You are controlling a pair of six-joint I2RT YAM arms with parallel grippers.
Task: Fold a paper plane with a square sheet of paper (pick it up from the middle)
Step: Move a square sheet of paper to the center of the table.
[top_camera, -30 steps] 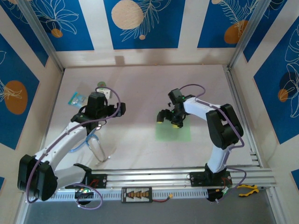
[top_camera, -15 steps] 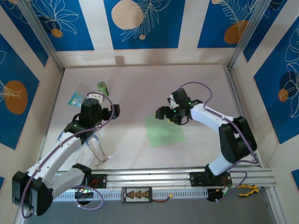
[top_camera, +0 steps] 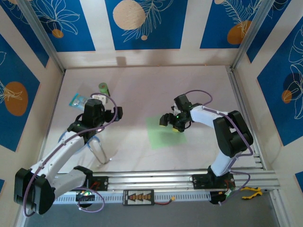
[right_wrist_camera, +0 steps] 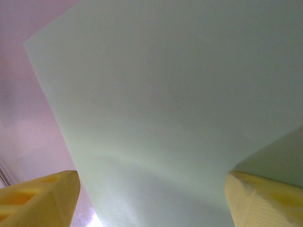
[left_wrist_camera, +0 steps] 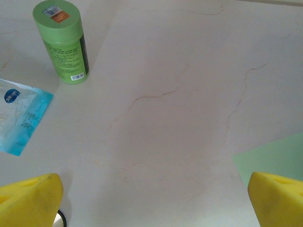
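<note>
Top external view places the paper (top_camera: 165, 133) flat on the surface (top_camera: 142, 87), slightly right of centre and turned a little askew to the near rail. It is an unfolded square; no crease is visible. The right tool (top_camera: 171, 124) sits over the sheet's far edge with its jaws apart. The left tool (top_camera: 107, 105) hangs well apart from the sheet, jaws also wide apart and gripping nothing, near a cylinder (left_wrist_camera: 61, 40) and a packet (left_wrist_camera: 21, 120).

In the right wrist view the sheet (right_wrist_camera: 156, 94) spans almost the whole gap between the two yellow fingertips (right_wrist_camera: 40, 198). A soft bow shows across its lower part, and a shadow falls beside the right-hand fingertip. Whether either pad touches the sheet cannot be told.

Handling assessment:
- Weight: negligible. The sheet will probably slide rather than lift if pushed sideways.
- Stiffness: very low. It bows under slight contact and will droop when held at one point.
- Friction: the surface looks smooth, so skidding is likely.
- Fragility: any hard pinch is likely to leave a stray crease, which would spoil later folds.

Recommended hold: the middle of the sheet, as the task states. The jaws should close gently so that a small ridge rises between the pads, then clamp that ridge. A corner grip is judged poor, since the free area would sag and twist.
</note>
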